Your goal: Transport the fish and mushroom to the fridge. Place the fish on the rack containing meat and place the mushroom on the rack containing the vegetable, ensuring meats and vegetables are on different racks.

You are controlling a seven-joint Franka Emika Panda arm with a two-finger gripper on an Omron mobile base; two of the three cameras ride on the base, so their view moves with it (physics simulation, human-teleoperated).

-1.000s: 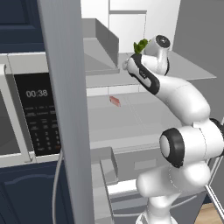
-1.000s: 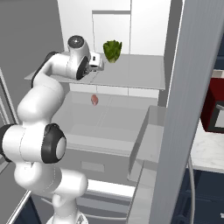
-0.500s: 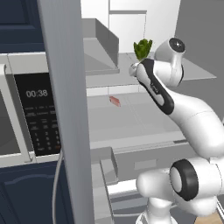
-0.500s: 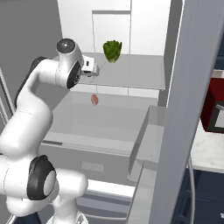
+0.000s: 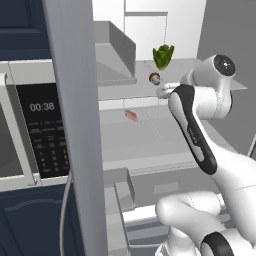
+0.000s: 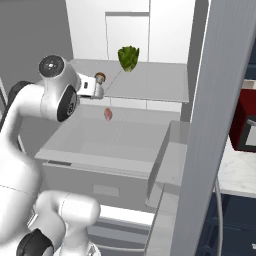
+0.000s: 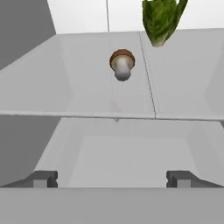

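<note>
Where the fridge stands open, the mushroom [image 7: 121,64] lies on its side on the upper rack [image 7: 78,78], brown cap toward the back and pale stem toward the hand camera. It rests free of the gripper [image 7: 113,178], whose two dark fingertips [image 7: 41,178] stand spread wide apart with nothing between them. In the hand view, the fingertips sit in front of and below the front edge of the upper rack, apart from the mushroom. A green leafy vegetable [image 7: 161,19] stands on the same rack, behind the mushroom and to its right in that view, near but not touching it.

In the left base view, the mushroom [image 5: 154,77] lies just in front of the vegetable [image 5: 163,55], and the white arm [image 5: 192,125] reaches toward the rack edge beside it. A small pink piece of meat [image 5: 131,115] lies on the lower rack [image 5: 145,135], well apart from the mushroom. In the right base view, the same meat [image 6: 107,114] sits below the mushroom [image 6: 100,76]. A microwave [image 5: 30,125] stands left of the fridge.
</note>
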